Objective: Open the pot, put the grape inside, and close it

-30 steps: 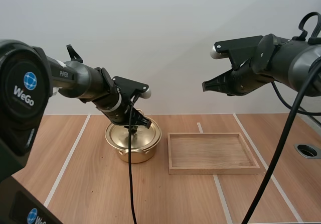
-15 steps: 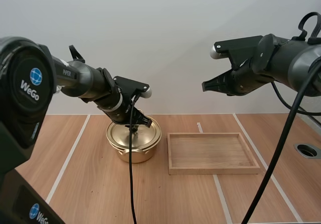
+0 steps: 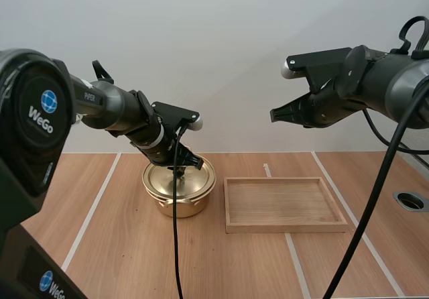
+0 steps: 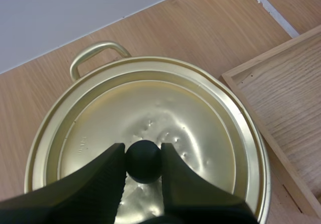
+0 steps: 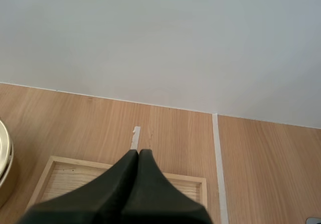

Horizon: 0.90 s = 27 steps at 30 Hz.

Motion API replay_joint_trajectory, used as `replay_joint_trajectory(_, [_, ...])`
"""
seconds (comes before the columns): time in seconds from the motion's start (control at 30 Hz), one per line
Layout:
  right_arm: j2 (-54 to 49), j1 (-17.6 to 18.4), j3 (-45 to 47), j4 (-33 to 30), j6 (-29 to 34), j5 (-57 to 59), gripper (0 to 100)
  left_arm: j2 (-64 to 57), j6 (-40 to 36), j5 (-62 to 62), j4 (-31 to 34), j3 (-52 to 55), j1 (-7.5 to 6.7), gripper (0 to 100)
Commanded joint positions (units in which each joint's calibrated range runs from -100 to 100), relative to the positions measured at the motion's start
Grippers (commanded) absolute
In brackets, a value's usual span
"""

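Little has shifted in the last second: my left pincer [image 4: 143, 152] has edged slightly right and now pinches the black knob [image 4: 144, 164] of the lid [image 4: 165, 108]. The lid sits on the pot [image 3: 175, 204], which stands on the table [image 3: 114, 245] just beside the wooden tray [image 3: 281, 226]. My right pincer [image 3: 275, 114] hangs high, pressed together. The hold is perhaps shallow: the round knob could slip free on lifting, or the pot could drag along.

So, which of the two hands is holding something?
The left hand: its fingers pinch the black knob of the pot lid. The right hand hangs over the wooden tray, shut on nothing.
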Motion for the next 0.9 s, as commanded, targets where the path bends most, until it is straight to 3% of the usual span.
replay_joint_trajectory(0.0, [-0.8, -0.21, 0.2, 0.5, -0.14, -0.6, 0, 1.67, -0.03, 4.04, 0.48, 0.79, -0.2, 0])
replay_joint_trajectory(0.4, [-0.8, -0.21, 0.2, 0.5, -0.14, -0.76, 0, 1.67, -0.03, 5.29, 0.48, 0.79, -0.2, 3])
replay_joint_trajectory(0.47, [-0.8, -0.21, 0.2, 0.5, -0.14, -0.76, 0, 1.67, 0.31, 6.51, 0.48, 0.66, -0.2, 14])
replay_joint_trajectory(0.63, [-0.8, -0.21, 0.2, 0.89, -0.26, -0.94, 0, 1.67, 0.67, 8.19, 0.27, 0.38, -0.2, 71])
replay_joint_trajectory(0.7, [-0.8, -0.21, 0.2, 1.02, -0.25, -0.94, 0, 1.67, 0.67, 8.22, 0.27, 0.38, -0.2, 87])
replay_joint_trajectory(0.77, [-0.8, -0.21, 0.2, 1.12, -0.25, -0.94, 0, 1.67, 0.67, 8.22, 0.27, 0.38, -0.2, 93])
replay_joint_trajectory(0.87, [-0.8, -0.21, 0.2, 1.12, -0.25, -0.94, 0, 1.67, 0.84, 7.89, 0.27, -0.01, -0.2, 93])
